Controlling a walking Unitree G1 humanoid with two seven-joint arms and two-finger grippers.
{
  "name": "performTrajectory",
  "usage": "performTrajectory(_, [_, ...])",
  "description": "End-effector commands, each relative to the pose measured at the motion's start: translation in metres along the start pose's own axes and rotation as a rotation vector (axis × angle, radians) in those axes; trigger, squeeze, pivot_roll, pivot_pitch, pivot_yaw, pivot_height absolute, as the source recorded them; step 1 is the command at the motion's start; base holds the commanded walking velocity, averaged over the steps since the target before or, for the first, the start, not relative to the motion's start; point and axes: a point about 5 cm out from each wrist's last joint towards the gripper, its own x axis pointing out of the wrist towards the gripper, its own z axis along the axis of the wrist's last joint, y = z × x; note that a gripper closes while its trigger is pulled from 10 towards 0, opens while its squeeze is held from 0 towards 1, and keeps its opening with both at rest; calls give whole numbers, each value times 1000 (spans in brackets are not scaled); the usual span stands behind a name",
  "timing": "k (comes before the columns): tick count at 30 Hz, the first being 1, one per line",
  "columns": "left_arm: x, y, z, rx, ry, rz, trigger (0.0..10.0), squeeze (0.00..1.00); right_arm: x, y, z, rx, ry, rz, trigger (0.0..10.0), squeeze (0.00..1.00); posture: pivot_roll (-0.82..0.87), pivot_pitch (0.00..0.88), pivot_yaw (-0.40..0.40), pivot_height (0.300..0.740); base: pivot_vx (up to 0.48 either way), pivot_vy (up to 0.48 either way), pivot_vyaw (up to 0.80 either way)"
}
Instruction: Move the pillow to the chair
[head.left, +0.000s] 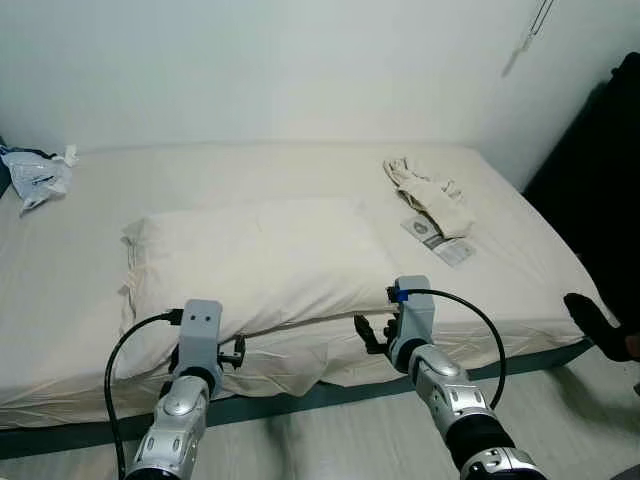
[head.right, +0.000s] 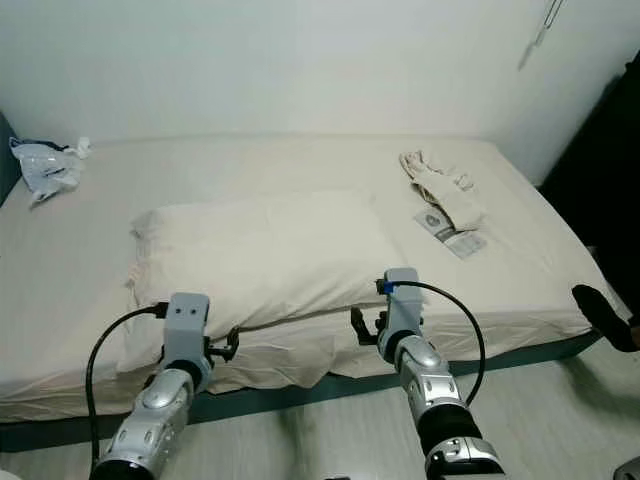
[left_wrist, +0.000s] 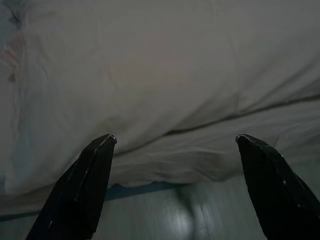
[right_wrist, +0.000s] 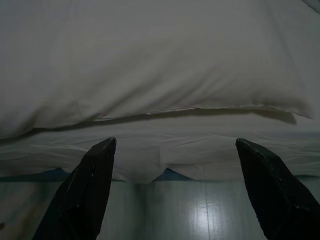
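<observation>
Large cream fabric pillow (head.left: 250, 262) lying on the near edge of a cream-sheeted bed (head.left: 520, 230), left claw (left_wrist: 175, 185) and right claw (right_wrist: 175, 187) wide open, empty, just short of the pillow, small printed packet (head.left: 437, 240) beyond it, print unreadable, white wall (head.left: 300, 70) behind, pale floor (head.left: 340, 440) below.

right end effector (right_wrist: 175, 187): two black fingers (right_wrist: 80, 195) spread wide apart, holding nothing | pillow (right_wrist: 150, 60): white, plump, lying on the bed just beyond the fingertips, not touched | bed (right_wrist: 200, 150): wrinkled white sheet hanging over its near edge, below the pillow | floor (right_wrist: 190, 210): pale, glossy, under the fingers
</observation>
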Motion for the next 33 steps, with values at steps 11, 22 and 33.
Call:
performTrajectory(11, [-2,-5,0,-31,-15,-18,10000,0,-1,-3,-1,9,-8,-5,10000,0,-25,107,-74,740,329,0,0])
performTrajectory(22, [-2,-3,0,-23,-24,4,10000,0,-2,-4,-2,4,-11,-7,10000,0,-26,98,-68,740,162,0,0])
performTrajectory(33, [-2,-2,1,-29,-44,21,10000,0,-2,-4,-4,-14,-7,-4,10000,0,-30,92,-72,740,0,0,0])
